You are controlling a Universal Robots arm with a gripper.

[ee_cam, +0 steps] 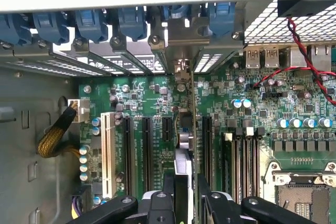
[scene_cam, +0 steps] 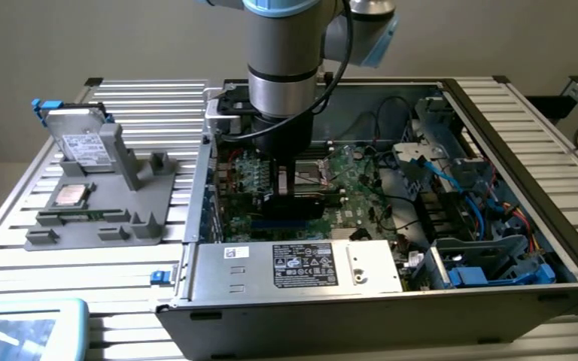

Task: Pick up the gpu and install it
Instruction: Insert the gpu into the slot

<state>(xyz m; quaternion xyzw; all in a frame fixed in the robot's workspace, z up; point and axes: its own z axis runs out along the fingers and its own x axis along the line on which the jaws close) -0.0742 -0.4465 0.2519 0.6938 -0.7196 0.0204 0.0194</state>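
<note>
Wrist view reveals the claw (ee_cam: 185, 195) pinching the gpu (ee_cam: 183, 166) edge-on over the motherboard (ee_cam: 231, 114) slots (ee_cam: 146, 153).

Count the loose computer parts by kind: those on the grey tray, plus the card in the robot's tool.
hard drive: 1
chip: 1
memory stick: 1
gpu, gripped in the tool: 1
Total: 4

Built as a silver-grey cylindrical metal arm (scene_cam: 284, 45) ringed by a black band (scene_cam: 284, 73), with pale blue joint cap (scene_cam: 375, 41) and thin black cable (scene_cam: 342, 68); tipped by black gripper (ee_cam: 185, 187) studded with silvery screws (ee_cam: 254, 201).
</note>
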